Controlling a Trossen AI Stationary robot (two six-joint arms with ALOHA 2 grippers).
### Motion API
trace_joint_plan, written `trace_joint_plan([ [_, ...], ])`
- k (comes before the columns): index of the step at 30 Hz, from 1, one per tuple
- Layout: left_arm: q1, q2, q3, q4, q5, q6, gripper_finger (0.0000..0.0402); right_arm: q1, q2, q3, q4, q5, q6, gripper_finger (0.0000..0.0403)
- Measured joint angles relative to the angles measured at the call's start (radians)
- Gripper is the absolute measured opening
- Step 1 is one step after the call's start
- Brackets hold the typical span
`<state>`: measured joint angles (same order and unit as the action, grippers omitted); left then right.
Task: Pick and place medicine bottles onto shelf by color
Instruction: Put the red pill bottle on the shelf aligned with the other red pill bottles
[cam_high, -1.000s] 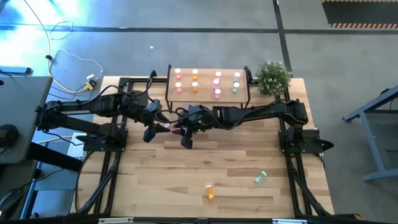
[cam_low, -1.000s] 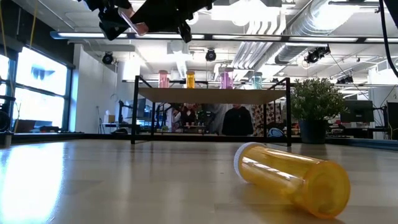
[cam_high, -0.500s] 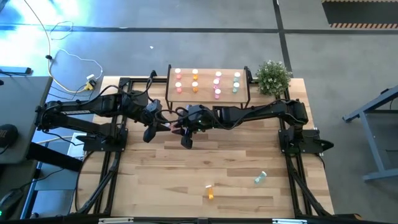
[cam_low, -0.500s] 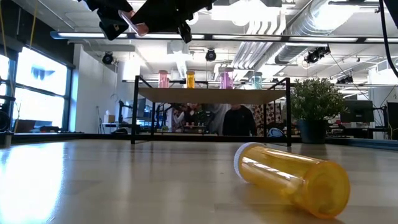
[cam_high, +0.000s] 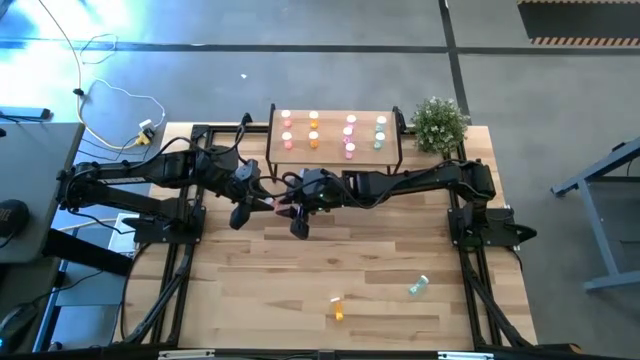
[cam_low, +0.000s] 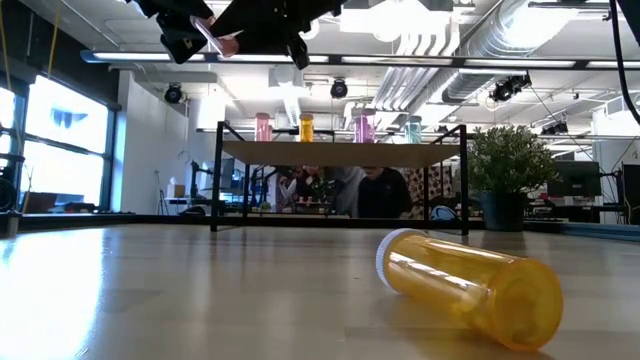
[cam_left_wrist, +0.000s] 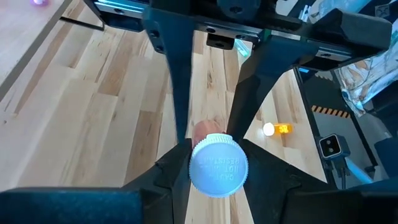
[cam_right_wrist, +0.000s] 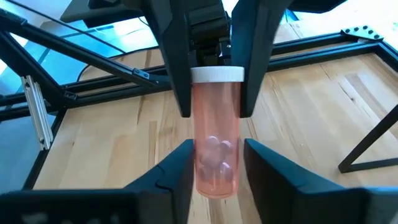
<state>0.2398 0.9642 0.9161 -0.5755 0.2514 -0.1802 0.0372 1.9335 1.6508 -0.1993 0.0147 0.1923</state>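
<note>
– Where's the pink bottle?

– Mid-air near table centre, small pills inside, white ribbed cap. The left gripper is clamped at its cap end; the right gripper's fingers stand slightly apart alongside it.

– And the shelf?

– At twelve o'clock, a wooden board on thin black legs carrying pink, orange and teal bottles.

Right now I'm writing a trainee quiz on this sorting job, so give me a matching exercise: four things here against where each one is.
Things:
1. pink bottle
2. orange bottle
3. teal bottle
4. potted plant

Places:
a. lying on the table on the right arm's side
b. standing at the table's back corner, beside the shelf
c. in the air, cap gripped by the left arm's fingers
d. lying near the middle of the table's front edge

Pairs: 1-c, 2-d, 3-a, 4-b
</note>
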Motion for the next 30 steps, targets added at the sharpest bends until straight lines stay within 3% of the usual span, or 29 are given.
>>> trace_joint_plan([
  [7,0.003,0.0,0.0,-0.005,-0.054,0.035,0.0113,-0.007,-0.012,0.0,-0.013,-0.005,0.065,0.019],
  [14,0.046,-0.001,0.004,-0.021,-0.061,0.054,0.0113,-0.05,-0.073,0.0,-0.074,-0.005,0.131,0.0201],
  [23,0.172,0.076,0.184,-0.211,-0.137,0.238,0.0113,-0.136,-0.168,0.0,-0.134,0.036,0.142,0.0202],
  [30,0.269,0.247,0.349,-0.327,-0.149,0.323,0.0113,-0.211,-0.256,0.0,-0.179,0.091,0.103,0.0202],
])
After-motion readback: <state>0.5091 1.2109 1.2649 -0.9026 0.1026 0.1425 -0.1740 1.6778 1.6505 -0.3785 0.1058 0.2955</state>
